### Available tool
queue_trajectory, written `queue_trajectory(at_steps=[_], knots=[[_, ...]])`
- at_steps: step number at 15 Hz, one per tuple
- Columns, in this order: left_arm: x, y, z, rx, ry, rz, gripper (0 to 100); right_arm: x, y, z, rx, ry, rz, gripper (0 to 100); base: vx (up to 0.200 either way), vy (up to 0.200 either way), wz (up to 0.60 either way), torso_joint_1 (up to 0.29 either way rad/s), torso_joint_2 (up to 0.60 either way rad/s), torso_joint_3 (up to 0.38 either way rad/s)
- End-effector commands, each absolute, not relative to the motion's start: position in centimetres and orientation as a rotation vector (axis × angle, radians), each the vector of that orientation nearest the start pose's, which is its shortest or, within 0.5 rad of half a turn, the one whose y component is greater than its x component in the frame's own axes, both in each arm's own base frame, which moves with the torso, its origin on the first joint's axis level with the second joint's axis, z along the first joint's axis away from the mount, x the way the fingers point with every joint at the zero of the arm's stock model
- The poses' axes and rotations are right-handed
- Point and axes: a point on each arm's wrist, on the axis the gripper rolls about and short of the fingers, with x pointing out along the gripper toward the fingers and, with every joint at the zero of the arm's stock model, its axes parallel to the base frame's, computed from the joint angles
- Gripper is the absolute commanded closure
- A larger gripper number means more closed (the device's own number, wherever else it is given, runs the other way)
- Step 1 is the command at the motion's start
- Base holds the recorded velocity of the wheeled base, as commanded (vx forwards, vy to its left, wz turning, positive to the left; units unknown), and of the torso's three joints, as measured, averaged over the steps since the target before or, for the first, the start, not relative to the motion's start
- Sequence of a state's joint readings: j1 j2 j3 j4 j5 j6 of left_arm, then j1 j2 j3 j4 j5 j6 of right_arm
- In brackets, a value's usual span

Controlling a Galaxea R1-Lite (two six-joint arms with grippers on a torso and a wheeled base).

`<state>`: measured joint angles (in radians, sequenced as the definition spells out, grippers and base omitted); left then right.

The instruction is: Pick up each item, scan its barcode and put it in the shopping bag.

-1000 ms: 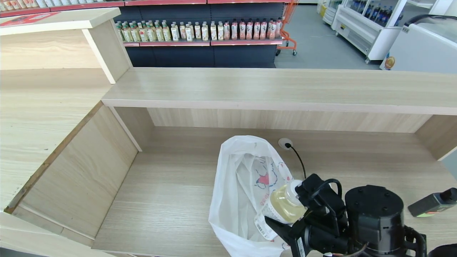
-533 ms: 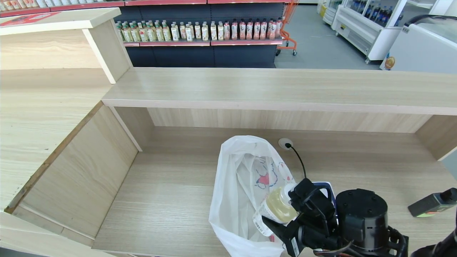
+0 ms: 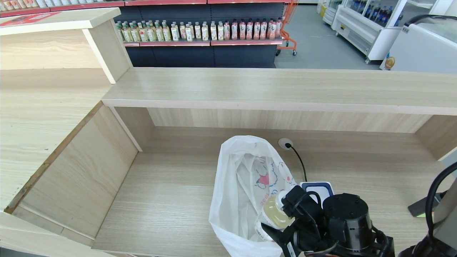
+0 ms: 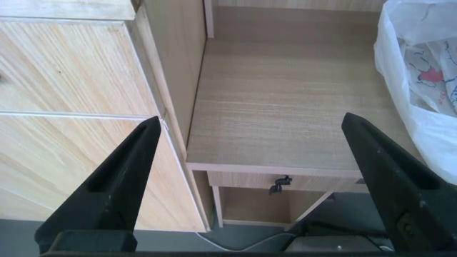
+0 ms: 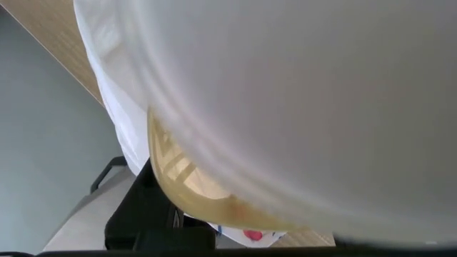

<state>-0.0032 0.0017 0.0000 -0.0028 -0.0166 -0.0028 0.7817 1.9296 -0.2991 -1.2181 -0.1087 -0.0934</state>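
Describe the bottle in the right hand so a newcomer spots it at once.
On the low wooden counter stands an open white bag. At the bag's right rim the right hand holds the bottle, tilted at the mouth. Pale yellow liquid, white cap: the other bottle at the counter is dark; the rest line the far shelf.

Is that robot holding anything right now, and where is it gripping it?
Yes: the right gripper holds a bottle of yellowish drink, near its white-capped end, at the shopping bag mouth. The left gripper is open and empty.
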Motion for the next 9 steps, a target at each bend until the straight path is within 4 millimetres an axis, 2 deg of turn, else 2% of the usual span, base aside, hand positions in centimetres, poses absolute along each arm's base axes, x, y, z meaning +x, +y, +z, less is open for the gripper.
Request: queue_trajectory(at_steps=[1, 9], knots=[[-2.27, -0.03, 7.58, -0.003, -0.002, -0.020, 0, 18.92, 18.29, 5.59, -0.285, 0.368, 0.679, 100, 0.000, 0.000, 0.00, 0.000, 0.00, 0.000], [-2.27, -0.03, 7.58, -0.003, -0.002, -0.020, 0, 19.55, 17.89, 4.83, -0.318, 0.379, 0.658, 100, 0.000, 0.000, 0.00, 0.000, 0.00, 0.000]])
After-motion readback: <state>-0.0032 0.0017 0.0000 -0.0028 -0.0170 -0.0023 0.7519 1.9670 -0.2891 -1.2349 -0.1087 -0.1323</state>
